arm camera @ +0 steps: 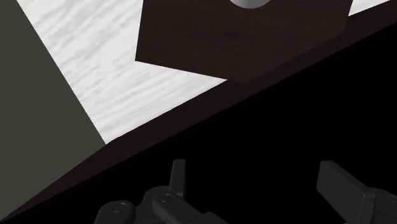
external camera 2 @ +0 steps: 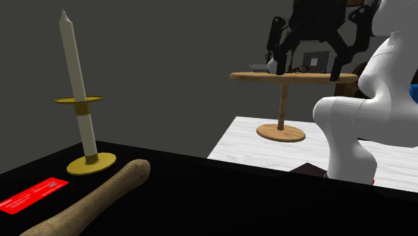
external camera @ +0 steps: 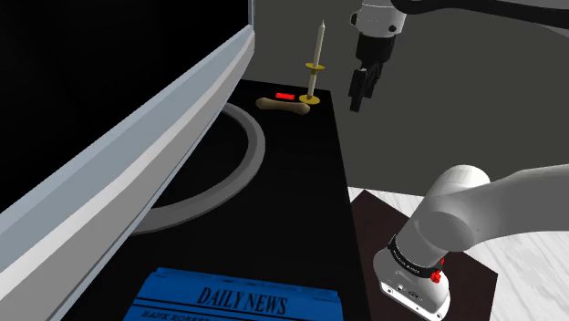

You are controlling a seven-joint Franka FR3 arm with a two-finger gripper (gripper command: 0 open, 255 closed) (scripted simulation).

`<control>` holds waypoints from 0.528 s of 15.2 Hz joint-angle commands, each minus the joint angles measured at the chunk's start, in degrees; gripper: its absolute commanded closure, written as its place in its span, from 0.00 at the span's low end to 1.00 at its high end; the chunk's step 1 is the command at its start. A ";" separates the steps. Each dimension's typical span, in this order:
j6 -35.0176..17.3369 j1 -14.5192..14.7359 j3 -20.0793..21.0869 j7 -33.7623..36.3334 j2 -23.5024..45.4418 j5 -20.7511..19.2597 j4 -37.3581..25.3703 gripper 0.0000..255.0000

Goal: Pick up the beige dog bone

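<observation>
The beige dog bone point(external camera: 284, 106) lies flat on the black tabletop point(external camera: 292, 201) near its far end, just in front of a candle holder. In the second exterior view the bone point(external camera 2: 94, 201) stretches across the lower left. My black gripper point(external camera: 357, 97) hangs in the air above the table, to the shoulder view's right of the bone and well clear of it. Its fingers stand apart with nothing between them, as the second exterior view point(external camera 2: 305, 67) and the wrist view point(arm camera: 261, 188) show. Under the gripper, the wrist view has the black table edge.
A tall pale candle point(external camera: 316, 55) on a yellow holder stands behind the bone, with a red card point(external camera: 285, 96) beside it. A grey curved ring point(external camera: 239, 160) and a blue newspaper point(external camera: 237, 296) lie nearer. A large slanted grey panel point(external camera: 137, 137) borders the table's left.
</observation>
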State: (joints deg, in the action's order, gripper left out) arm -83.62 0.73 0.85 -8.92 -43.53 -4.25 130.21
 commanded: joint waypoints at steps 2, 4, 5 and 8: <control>-1.28 0.08 -0.95 -1.50 1.77 -0.38 -0.49 0.00; -3.73 0.30 -2.80 -4.49 5.49 -0.97 -1.72 0.00; -4.89 0.42 -3.68 -5.98 7.42 -1.17 -2.47 0.00; -8.09 0.83 -6.17 -10.47 13.48 -1.40 -5.22 0.00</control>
State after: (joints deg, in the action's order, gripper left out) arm -90.57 1.44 -4.44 -17.74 -31.69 -5.54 125.46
